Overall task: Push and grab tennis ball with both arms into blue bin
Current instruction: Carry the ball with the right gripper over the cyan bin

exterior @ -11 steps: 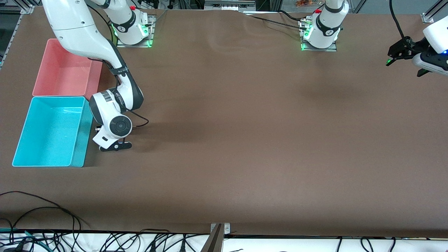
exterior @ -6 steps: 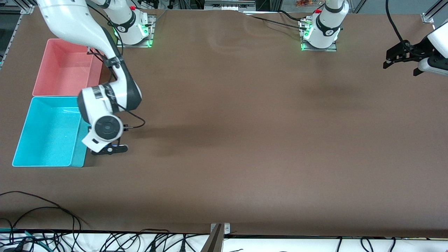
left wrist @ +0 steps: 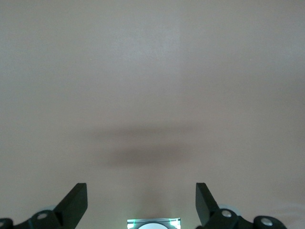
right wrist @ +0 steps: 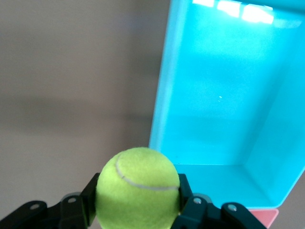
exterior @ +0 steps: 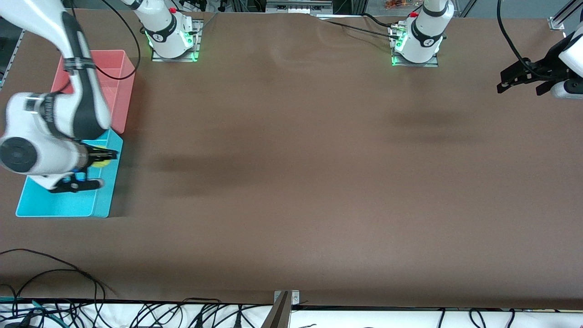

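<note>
The yellow-green tennis ball is pinched between the fingers of my right gripper, which is shut on it. The ball hangs over the blue bin's wall that faces the middle of the table, and the right wrist view looks down into the bin's bare cyan floor. The right arm's wrist covers much of the bin in the front view. My left gripper waits in the air over bare table at the left arm's end, open with nothing between its fingers.
A pink bin of the same shape stands against the blue one, farther from the front camera. Both arm bases sit along the table's back edge. Loose black cables lie at the front edge.
My right arm has swung from the table beside the blue bin to over the bin's wall, and the ball now shows in its grip. The left gripper shifted only slightly.
</note>
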{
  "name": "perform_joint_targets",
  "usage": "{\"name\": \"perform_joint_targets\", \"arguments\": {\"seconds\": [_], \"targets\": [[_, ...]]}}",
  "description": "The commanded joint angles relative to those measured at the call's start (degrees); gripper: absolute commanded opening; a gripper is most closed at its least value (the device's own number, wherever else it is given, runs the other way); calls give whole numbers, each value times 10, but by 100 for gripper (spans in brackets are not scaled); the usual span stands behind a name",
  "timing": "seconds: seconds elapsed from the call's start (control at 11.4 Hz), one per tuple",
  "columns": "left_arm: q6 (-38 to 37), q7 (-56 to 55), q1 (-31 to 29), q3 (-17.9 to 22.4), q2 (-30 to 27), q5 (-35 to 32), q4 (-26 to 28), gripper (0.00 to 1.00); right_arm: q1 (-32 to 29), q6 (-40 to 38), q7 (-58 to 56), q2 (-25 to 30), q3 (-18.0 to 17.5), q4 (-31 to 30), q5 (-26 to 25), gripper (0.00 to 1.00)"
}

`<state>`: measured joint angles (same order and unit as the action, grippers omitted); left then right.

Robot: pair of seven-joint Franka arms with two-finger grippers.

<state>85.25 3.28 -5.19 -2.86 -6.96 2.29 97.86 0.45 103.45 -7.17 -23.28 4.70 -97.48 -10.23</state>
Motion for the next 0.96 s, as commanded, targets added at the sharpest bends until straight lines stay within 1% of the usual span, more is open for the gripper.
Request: {"name": "perform_joint_targets", "arguments": {"seconds": [0.0,0.09,0.26,0.35,0.61,0.7,0.88], "targets": [[-11,-4,2,0,15,12,-23,100,-78,79,-110,53,-7,-113,35,44],[-11,-4,4,-2,16,11,-27,100,-87,120,-123,69,-7,-155,35,44],[-11,-4,6,-2,16,11,-28,100,-92,164,-164,76,10,-207,35,44],[-11,-4,6,-2,16,10,-28,100,-93,171,-197,76,28,-218,35,44],[-11,-4,11,-7,16,6,-29,100,-97,167,-244,76,38,-223,38,45],[-11,-4,11,-7,16,6,-29,100,-98,176,-263,67,38,-233,42,44],[-11,-4,11,-7,16,5,-28,100,-98,221,-273,67,38,-263,44,44]]}}
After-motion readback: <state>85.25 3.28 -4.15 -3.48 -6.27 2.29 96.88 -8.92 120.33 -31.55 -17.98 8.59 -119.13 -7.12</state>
